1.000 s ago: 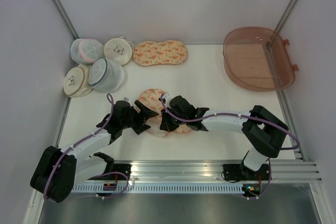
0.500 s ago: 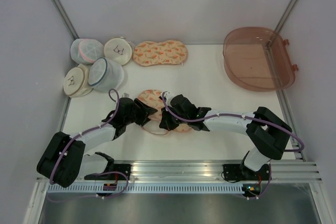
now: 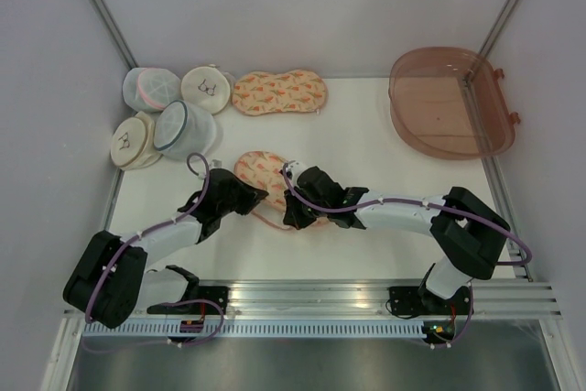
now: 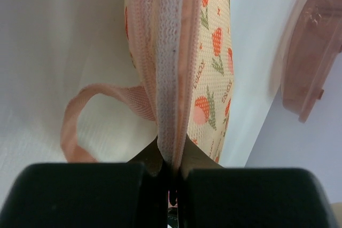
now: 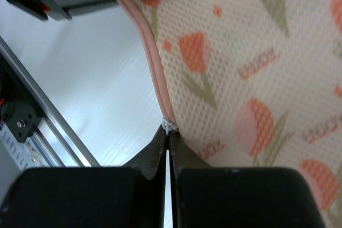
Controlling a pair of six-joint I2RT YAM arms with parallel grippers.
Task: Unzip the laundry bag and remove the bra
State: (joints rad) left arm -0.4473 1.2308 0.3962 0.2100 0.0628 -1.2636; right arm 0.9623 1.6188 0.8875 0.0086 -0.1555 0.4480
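we are viewing the laundry bag [image 3: 264,171] lying on the worktop [image 3: 385,180], well left of the brown tub [image 3: 449,103]. the left gripper [image 4: 172,158], on the bag's side away from the tub, is pinching its pink zipper edging [image 4: 170,78]; the right gripper [image 5: 168,138], on the tub side, is pinching the zipper pull [image 5: 168,126].

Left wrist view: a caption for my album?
Left gripper shut on the pink zipper edge of the peach laundry bag.
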